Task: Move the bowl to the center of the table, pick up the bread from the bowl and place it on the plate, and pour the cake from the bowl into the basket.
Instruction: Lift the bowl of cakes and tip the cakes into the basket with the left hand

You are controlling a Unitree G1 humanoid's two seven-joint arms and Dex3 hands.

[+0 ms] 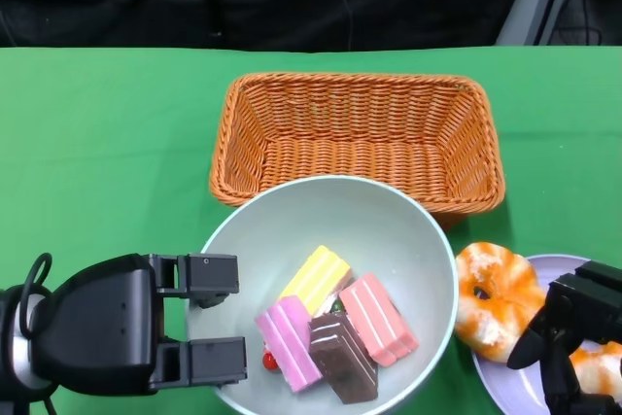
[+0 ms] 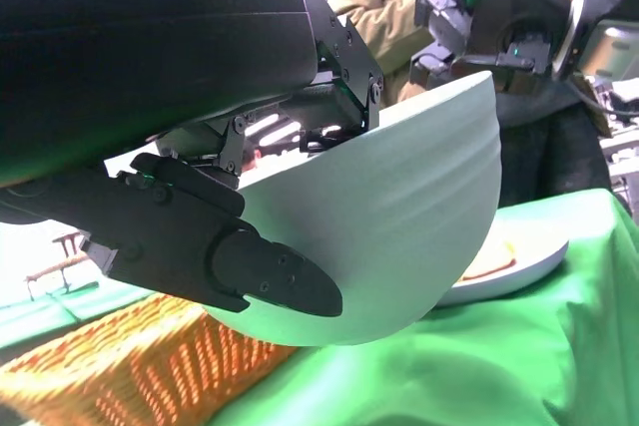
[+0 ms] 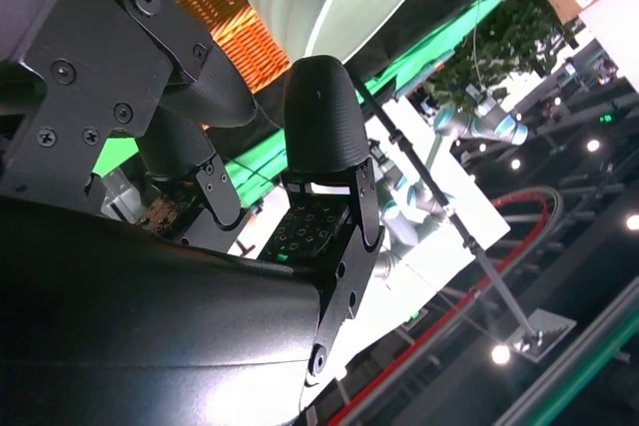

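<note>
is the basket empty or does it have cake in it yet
Empty: the basket shows only bare wicker, and the cake pieces lie in the bowl.

The left hand (image 1: 146, 323) at the lower left of the head view is matte black: a rounded, smooth shell with boxy, squared finger segments showing small screw holes, and a thin black cable looping at its far left edge. The right hand (image 1: 573, 332) at the lower right is black too, built of angular blocks. In the right wrist view its fingers (image 3: 319, 127) show a textured, rounded black tip, flat plates with round black screws, and a dotted pad glowing faintly green.
</note>
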